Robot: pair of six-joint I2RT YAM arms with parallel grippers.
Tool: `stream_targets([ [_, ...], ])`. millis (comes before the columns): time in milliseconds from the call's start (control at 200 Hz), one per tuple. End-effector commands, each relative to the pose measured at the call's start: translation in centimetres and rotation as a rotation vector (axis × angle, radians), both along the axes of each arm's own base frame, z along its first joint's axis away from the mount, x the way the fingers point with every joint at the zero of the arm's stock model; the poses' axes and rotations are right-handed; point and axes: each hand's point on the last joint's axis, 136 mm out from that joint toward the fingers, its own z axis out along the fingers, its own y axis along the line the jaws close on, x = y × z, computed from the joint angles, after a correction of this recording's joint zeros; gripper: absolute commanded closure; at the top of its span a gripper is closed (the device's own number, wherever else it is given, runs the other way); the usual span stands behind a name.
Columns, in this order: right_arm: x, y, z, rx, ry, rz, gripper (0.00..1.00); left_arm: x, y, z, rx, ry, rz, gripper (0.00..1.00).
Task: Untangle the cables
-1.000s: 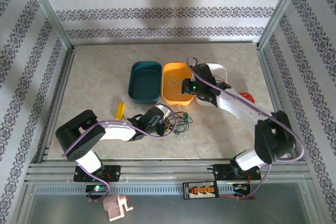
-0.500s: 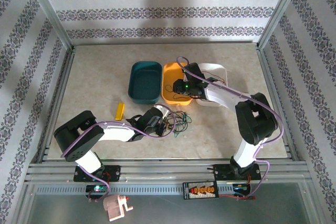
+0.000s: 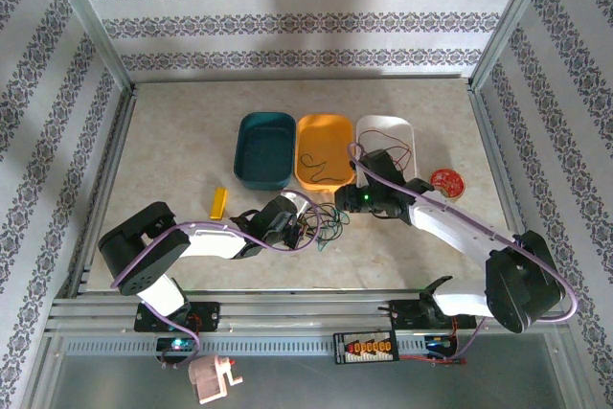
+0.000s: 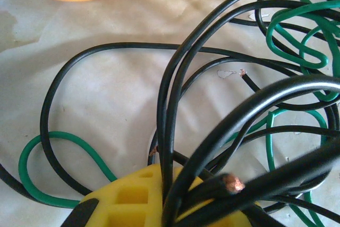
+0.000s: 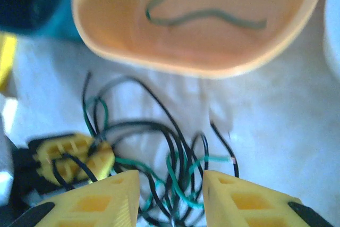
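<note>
3 trays (image 3: pixel 239 155) — left hand (image 3: pixel 299 220) clamps the cables (image 3: pixel 330 223), right hand (image 5: pixel 171 180) gapes empty.

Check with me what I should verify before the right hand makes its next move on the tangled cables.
1. Left hand shut on black cables: ok.
2. Right hand open: ok.
3. Right hand facing the tangle: ok.
4. Black and green strands separated: not ok.
5. One free strand to grasp: cannot tell.
6. Green cable lying inside orange tray: ok.
</note>
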Motion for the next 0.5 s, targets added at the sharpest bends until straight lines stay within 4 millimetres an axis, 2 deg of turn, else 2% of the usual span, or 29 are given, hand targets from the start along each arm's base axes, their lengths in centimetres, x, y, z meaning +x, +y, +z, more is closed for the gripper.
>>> stream_targets([
  [0,-2.6,0.0,-1.1,-0.014,0.062,0.084,0.64,-0.9,1.5,-2.3,0.092,0.047,0.008,1.00],
  [185,-2.1,-0.2,-2.4,-0.062,0.074,0.084,0.64,-0.8,1.3,-2.2,0.090,0.048,0.006,1.00],
  [495,-1.7,0.8,-3.3,-0.102,0.080,0.125,0.64,-0.9,1.3,-2.3,0.086,0.059,0.013,1.00],
])
